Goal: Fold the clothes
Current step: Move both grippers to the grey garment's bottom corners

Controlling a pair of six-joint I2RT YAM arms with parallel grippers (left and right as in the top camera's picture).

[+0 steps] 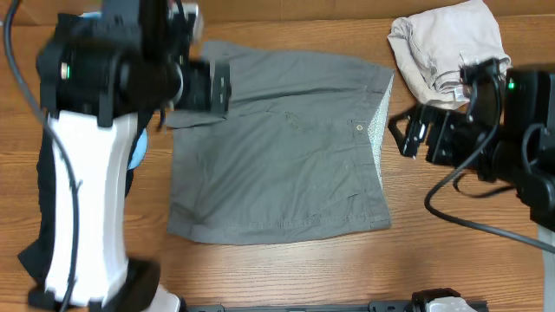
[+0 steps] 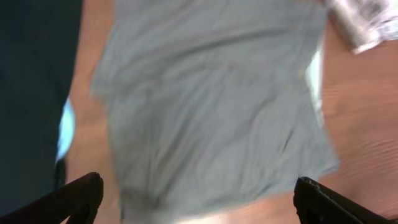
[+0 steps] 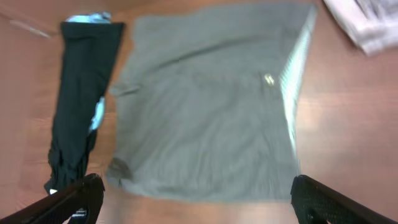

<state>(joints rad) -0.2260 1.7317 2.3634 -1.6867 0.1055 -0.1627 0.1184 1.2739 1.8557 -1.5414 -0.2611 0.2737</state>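
Right claw (image 3: pixel 196 186): released, empty; grey shorts (image 3: pixel 205 112) flat ahead of me, black garment (image 3: pixel 78 106) ahead-left. Left claw (image 2: pixel 198 183): released above shorts.

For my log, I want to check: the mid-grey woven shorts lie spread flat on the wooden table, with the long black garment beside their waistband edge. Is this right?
Not quite. The long black garment lies beside the hem edge of the mid-grey woven shorts, opposite the waistband with its pale button; the right wrist view shows this. The rest is correct.
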